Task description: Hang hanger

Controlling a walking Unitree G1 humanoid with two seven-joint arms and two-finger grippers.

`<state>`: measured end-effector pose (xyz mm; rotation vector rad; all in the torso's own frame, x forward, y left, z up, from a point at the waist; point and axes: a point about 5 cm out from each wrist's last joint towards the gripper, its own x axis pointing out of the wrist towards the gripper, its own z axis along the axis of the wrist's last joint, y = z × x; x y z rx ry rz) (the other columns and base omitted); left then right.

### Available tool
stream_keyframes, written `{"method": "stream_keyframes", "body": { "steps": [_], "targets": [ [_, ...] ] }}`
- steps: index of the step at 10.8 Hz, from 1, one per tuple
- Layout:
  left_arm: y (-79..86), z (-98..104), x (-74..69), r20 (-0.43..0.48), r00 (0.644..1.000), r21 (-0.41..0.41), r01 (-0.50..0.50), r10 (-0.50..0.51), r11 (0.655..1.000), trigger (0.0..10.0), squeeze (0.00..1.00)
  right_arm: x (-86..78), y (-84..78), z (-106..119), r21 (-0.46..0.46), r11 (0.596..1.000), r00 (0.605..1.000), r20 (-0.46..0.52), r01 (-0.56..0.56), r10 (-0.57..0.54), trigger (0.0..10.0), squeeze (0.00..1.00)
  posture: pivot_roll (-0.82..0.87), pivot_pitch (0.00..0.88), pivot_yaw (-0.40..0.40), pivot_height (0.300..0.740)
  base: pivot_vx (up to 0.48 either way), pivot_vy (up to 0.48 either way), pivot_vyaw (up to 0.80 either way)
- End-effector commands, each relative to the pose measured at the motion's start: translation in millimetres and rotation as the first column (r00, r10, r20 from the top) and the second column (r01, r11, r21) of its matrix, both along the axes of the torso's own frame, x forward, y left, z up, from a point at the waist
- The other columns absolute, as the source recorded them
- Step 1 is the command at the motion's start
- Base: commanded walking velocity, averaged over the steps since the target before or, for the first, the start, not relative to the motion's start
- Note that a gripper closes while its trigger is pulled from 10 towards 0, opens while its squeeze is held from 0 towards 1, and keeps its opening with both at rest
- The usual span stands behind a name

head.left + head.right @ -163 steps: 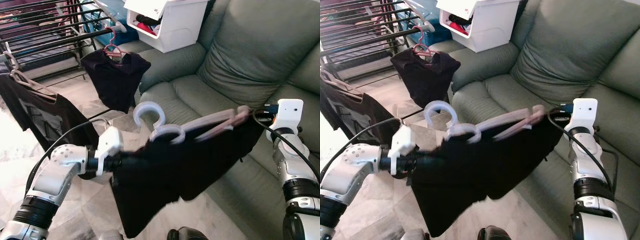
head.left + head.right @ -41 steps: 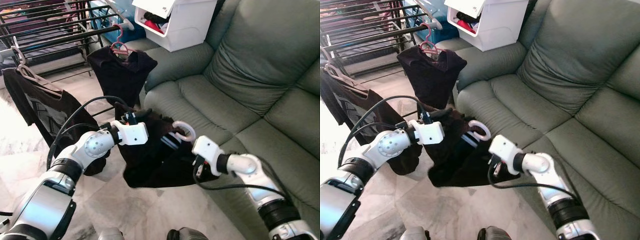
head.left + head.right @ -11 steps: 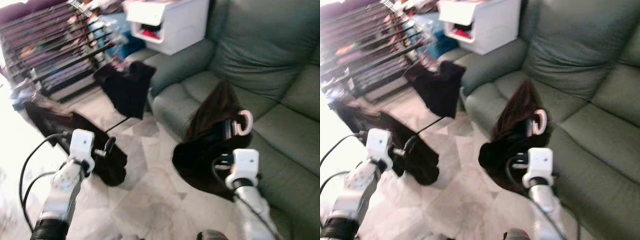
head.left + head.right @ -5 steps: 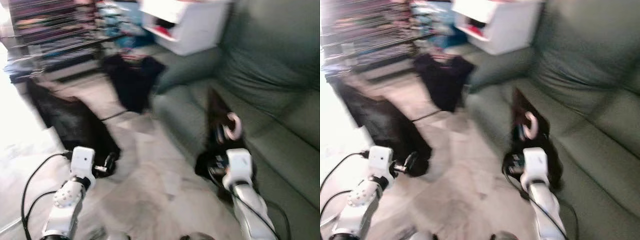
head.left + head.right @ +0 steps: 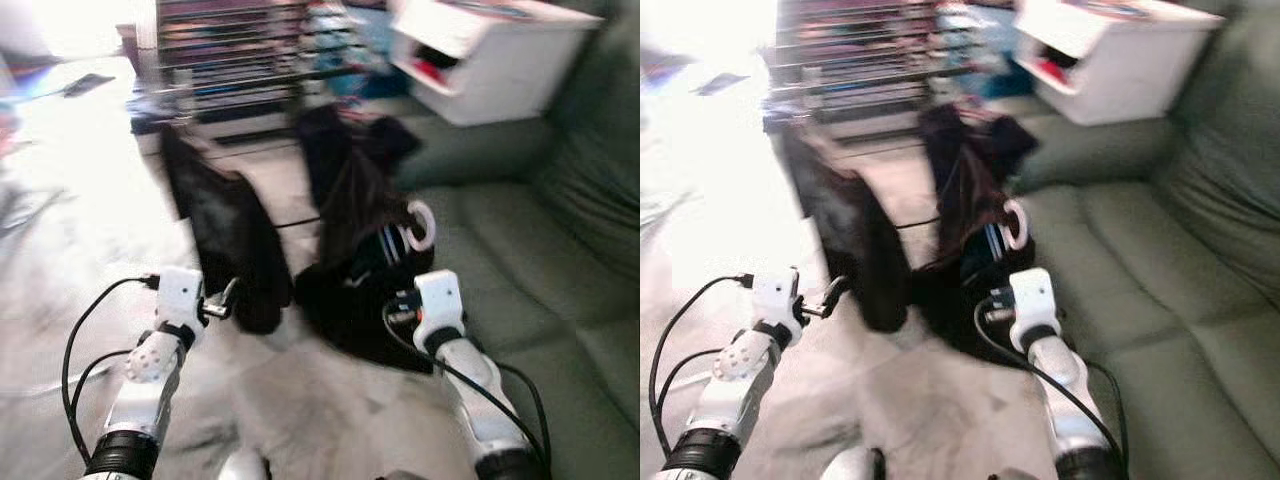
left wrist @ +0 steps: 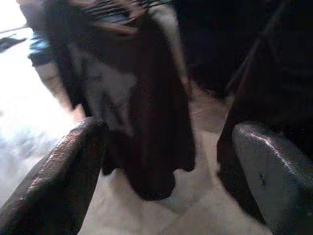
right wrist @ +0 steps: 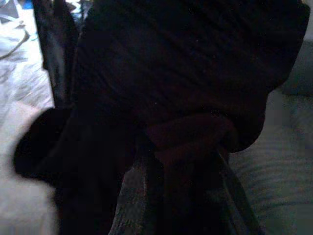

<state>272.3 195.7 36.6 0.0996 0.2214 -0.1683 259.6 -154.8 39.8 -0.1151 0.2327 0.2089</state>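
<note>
2 grippers: left (image 5: 228, 296), right (image 5: 385, 268). 1 hanger (image 5: 420, 225), pale pink hook, w/ 1 dark garment (image 5: 355, 290) on it. 2 more dark garments hung on the rack: one (image 5: 225, 235) nearer, one (image 5: 350, 150) behind; views blurred, so count is approx. 1 rack (image 5: 230, 50). 1 sofa (image 5: 520, 250), grey-green. 1 white bin (image 5: 490, 55). 4 black cables, 2 per arm: (image 5: 75, 330), (image 5: 470, 375).
</note>
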Motion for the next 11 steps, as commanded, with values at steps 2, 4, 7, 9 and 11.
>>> {"method": "stream_keyframes", "body": {
  "steps": [2, 4, 7, 9, 11],
  "targets": [
    [0.9, -3.6, -7.1, -0.010, 1.000, 0.006, -0.008, 0.008, 1.000, 10.0, 0.00, -10.8, -5.0, -8.6, 0.016, 1.000, 0.999, -0.043, 0.021, -0.020, 10.0, 0.00, -0.09, 0.000, 0.030, 0.740, 0.000, 0.000, 0.80],
    [0.2, -9.5, -12.9, -0.019, 0.999, 0.015, -0.034, 0.034, 0.999, 10.0, 0.00, -13.4, -5.8, -14.7, 0.028, 0.999, 0.997, -0.061, 0.039, -0.037, 10.0, 0.00, -0.08, 0.000, 0.021, 0.740, 0.000, 0.000, 0.80],
    [0.3, -10.2, -16.3, -0.019, 0.999, 0.011, -0.025, 0.026, 1.000, 10.0, 0.00, -6.0, -9.0, -10.0, 0.048, 0.997, 0.997, -0.050, 0.055, -0.052, 10.0, 0.00, -0.08, 0.000, 0.018, 0.740, 0.000, 0.000, 0.00],
    [3.1, -7.8, -15.4, -0.006, 0.999, 0.003, -0.036, 0.036, 0.999, 10.0, 0.00, -5.8, -9.8, -10.0, 0.040, 0.998, 0.998, -0.049, 0.050, -0.048, 10.0, 0.00, -0.08, 0.000, 0.019, 0.740, 0.156, 0.150, 0.00],
    [3.9, -7.1, -14.4, -0.007, 0.999, -0.007, -0.046, 0.046, 0.999, 10.0, 0.00, -5.2, -8.2, -9.9, 0.036, 0.998, 0.998, -0.048, 0.043, -0.041, 10.0, 0.00, -0.08, 0.000, 0.018, 0.740, 0.337, 0.341, 0.00]
  ]
}}
